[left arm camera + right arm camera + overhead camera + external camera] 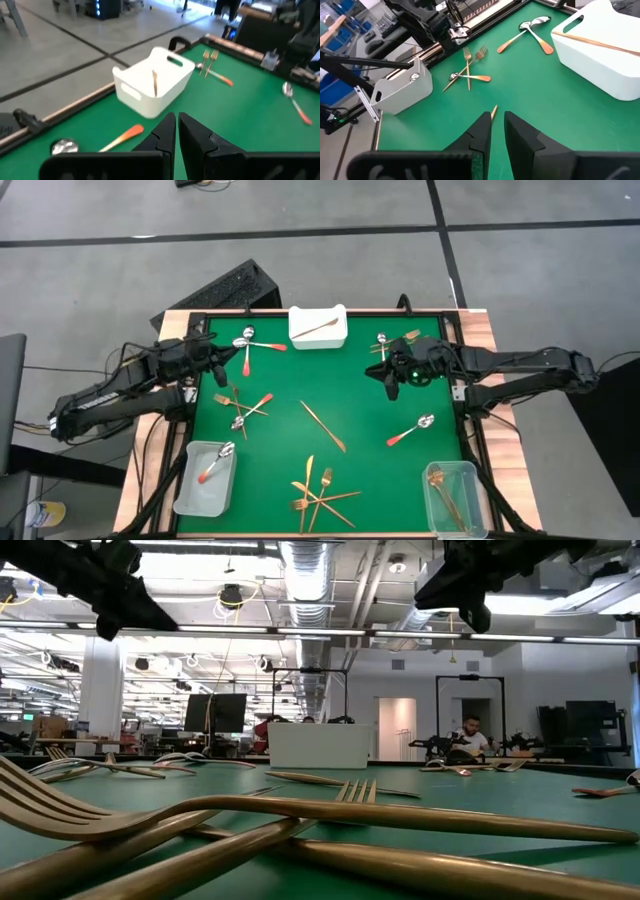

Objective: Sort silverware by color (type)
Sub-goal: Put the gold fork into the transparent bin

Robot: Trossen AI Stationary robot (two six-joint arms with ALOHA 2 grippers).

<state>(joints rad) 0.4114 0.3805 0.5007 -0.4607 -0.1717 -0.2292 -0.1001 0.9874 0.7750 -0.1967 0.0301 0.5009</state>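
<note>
Silverware lies scattered on the green mat. Two red-handled spoons cross at the far left, and a gold knife lies mid-table. Gold forks are piled at the near edge. More forks and a spoon lie at the far right. My left gripper hangs shut above the mat beside the crossed spoons, holding nothing. My right gripper hangs above the mat's right half. Its fingers stand a narrow gap apart with nothing between them. Both grippers show high above the table in the low view.
A white tray at the far middle holds one copper piece. A clear bin at the near left holds a red-handled spoon. Another clear bin at the near right holds gold pieces. A fork-and-spoon cluster and a lone red spoon lie between.
</note>
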